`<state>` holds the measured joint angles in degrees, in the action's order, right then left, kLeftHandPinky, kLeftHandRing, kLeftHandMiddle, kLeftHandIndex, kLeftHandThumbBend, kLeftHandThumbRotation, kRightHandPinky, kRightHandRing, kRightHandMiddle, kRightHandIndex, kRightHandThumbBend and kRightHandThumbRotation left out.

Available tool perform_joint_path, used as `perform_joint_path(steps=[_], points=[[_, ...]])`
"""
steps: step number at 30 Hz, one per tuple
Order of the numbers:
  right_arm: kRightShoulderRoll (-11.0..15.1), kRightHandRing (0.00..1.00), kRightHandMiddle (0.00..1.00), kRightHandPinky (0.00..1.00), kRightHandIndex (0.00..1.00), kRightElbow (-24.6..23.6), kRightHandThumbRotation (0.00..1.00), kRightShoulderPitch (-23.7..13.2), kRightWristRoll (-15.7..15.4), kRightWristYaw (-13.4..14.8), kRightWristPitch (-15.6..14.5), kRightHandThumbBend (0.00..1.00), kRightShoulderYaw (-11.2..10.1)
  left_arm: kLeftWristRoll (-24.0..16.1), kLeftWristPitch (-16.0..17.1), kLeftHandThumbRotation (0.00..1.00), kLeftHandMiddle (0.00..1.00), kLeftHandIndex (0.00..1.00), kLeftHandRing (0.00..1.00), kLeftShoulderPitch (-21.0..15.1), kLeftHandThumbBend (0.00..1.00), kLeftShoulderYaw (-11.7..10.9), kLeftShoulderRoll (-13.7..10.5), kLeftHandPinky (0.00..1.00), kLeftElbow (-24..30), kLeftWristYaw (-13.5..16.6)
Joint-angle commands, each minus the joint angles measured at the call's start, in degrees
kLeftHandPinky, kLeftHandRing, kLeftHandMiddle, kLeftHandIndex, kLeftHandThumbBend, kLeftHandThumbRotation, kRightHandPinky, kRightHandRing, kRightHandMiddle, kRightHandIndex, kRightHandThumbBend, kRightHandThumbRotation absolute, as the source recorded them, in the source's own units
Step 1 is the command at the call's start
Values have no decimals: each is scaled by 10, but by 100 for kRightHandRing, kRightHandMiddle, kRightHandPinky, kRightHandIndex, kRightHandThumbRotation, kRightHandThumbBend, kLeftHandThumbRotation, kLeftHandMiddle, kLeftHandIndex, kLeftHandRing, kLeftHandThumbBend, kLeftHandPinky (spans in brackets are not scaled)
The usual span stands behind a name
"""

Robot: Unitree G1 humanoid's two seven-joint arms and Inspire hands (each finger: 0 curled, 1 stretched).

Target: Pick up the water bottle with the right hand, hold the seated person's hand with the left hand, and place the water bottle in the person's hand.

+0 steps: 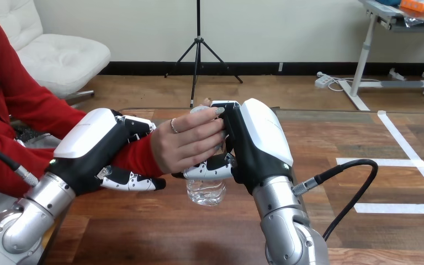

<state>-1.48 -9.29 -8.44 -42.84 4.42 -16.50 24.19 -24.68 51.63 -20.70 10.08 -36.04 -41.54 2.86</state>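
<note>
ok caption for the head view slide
Handover: right robot hand and the person's hand both grip the bottle while the left robot hand clasps the person's wrist.

Left hand (96,149): black body, white shell on back. Fingers (135,182): black and white, banded at joints.
Right hand (259,143): same scheme, black with white shell. Fingers (212,168): black-and-white.
Left forearm (30,210), right forearm (279,212): silver metal.
Water bottle (205,192): clear, colourless.
Bench (160,232): reddish-brown wood, plank pattern with darker grain streaks.
Tape lines (397,161) on bench, right side: white.
</note>
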Motion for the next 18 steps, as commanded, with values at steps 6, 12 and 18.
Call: perform_joint_path(steps=[6, 12, 18], points=[[-10, 40, 46, 36, 48, -22, 0, -42, 0, 16, 13, 88, -9, 16, 32, 10, 44, 47, 35, -46, 73, 2, 32, 27, 11, -5], [-9, 40, 46, 36, 48, -18, 0, -43, 1, 19, 15, 88, -11, 14, 29, 10, 44, 46, 34, -45, 73, 1, 32, 27, 11, -4], [-8, 41, 47, 36, 48, -15, 0, -44, -1, 21, 14, 89, -11, 17, 30, 9, 44, 46, 34, -45, 73, 0, 33, 27, 10, -5]])
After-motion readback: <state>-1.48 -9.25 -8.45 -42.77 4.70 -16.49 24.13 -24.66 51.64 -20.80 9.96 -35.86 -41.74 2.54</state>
